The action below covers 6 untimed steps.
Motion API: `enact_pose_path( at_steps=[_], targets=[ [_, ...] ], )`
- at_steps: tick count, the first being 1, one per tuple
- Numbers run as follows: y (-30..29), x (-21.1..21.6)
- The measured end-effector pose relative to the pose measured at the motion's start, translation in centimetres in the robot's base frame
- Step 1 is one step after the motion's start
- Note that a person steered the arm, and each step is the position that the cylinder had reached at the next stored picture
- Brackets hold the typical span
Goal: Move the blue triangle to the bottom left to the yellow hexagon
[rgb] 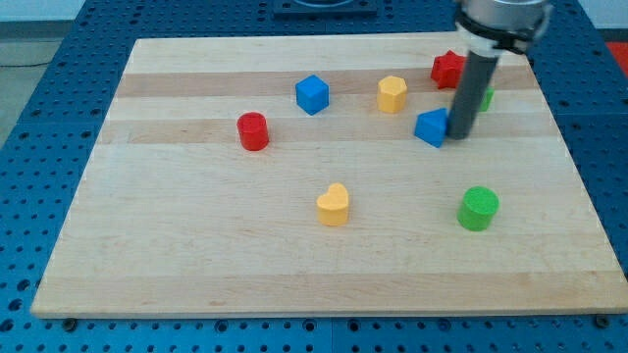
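The blue triangle [431,127] lies on the wooden board [196,255] at the view's upper right. My tip [459,136] touches its right side. The yellow hexagon [392,94] stands up and to the left of the blue triangle, a short gap away. The rod rises from the tip toward the view's top right and hides part of what lies behind it.
A blue cube [312,94] is left of the yellow hexagon. A red cylinder [253,130] is at the left. A yellow heart [334,205] lies low in the middle. A green cylinder [479,208] is lower right. A red block [448,69] and a green block [486,98] sit by the rod.
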State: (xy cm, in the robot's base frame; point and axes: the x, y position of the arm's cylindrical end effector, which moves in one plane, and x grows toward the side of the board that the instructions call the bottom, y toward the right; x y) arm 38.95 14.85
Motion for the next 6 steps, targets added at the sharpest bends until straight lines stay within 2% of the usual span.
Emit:
enact_pose_path(
  at_steps=[1,2,4,6],
  targets=[
    [-4.1,-1.1],
    [-5.3,-0.5],
    [-6.4,9.1],
    [-3.2,18.5]
  ],
)
